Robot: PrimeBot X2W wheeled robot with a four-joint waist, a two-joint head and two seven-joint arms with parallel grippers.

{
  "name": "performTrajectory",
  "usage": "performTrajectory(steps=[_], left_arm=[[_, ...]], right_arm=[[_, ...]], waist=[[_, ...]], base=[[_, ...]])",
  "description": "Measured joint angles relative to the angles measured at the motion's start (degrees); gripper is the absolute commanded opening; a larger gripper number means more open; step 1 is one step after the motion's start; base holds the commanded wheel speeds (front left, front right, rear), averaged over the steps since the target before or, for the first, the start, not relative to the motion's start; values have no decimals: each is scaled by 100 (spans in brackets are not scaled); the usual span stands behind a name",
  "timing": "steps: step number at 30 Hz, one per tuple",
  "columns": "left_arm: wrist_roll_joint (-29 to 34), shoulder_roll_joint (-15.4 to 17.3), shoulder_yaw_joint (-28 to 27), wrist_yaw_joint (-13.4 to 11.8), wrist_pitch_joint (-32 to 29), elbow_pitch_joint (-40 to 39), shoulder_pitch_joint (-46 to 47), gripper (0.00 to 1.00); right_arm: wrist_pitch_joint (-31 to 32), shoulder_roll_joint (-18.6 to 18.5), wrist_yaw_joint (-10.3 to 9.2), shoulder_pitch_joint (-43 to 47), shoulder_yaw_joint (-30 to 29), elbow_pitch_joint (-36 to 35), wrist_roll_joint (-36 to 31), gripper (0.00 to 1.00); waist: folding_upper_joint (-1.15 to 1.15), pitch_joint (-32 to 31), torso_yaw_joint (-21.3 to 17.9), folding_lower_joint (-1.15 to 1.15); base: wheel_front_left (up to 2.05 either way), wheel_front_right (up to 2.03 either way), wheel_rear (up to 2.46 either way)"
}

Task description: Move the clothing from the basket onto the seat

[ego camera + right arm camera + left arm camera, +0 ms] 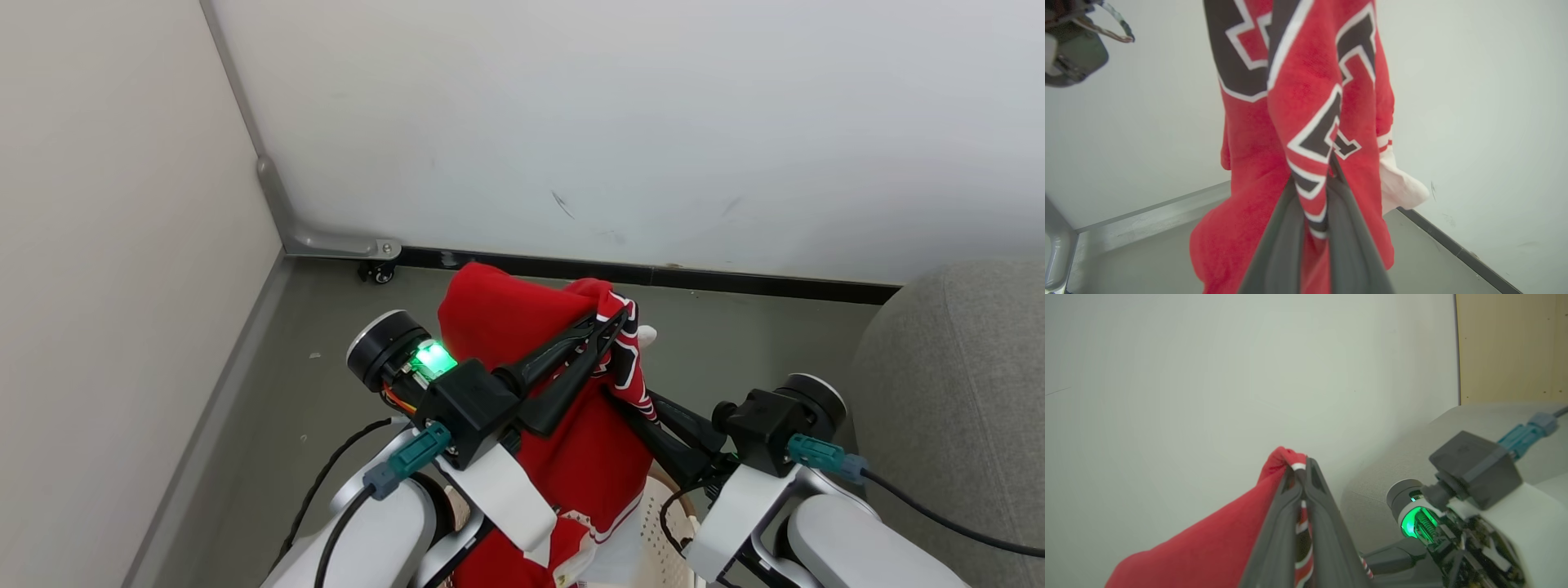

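A red jersey with white trim and dark numerals, the clothing [498, 318], hangs lifted above the basket [665, 531], whose cream perforated wall shows at the bottom between my arms. My left gripper [622, 317] is shut on the garment's top fold, with its fingers [1290, 498] pressed together on red cloth. Lower and to the right, my right gripper [629, 402] is shut on a striped edge. In the right wrist view the clothing [1310, 81] drapes down over the closed fingers [1286, 237]. The grey seat [955, 384] stands at the right.
A pale wall with a black baseboard [735, 282] runs behind, meeting a side wall at the left corner. A metal foot with a small caster [375, 269] sits in that corner. Grey floor [326, 384] lies open to the left of the basket.
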State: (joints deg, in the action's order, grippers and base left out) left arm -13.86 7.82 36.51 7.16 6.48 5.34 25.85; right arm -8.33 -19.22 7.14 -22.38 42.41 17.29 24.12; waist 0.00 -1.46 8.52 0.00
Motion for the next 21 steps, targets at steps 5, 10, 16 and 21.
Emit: performTrajectory(steps=[5, 10, 16, 21], left_arm=[[-250, 114, -35, 0, -58, 48, -11, 0], [-361, 270, -146, 0, -143, 232, -119, 0], [-425, 485, -308, 0, -177, 487, -262, 0], [-543, 501, -386, 1, -174, 559, -354, 0]], right_arm=[[-1, 31, 0, 0, 16, 2, 4, 0], [0, 13, 0, 5, 47, -44, 54, 0], [-2, -15, 0, 64, -120, -288, 377, 0], [-8, -127, 0, 71, -379, -491, 458, 0]], waist=[[0, -38, 16, 0], [0, -58, -8, 0], [0, -73, -85, 0], [0, -81, -172, 0]], base=[[0, 0, 0], [0, 0, 0], [0, 0, 0], [0, 0, 0]])
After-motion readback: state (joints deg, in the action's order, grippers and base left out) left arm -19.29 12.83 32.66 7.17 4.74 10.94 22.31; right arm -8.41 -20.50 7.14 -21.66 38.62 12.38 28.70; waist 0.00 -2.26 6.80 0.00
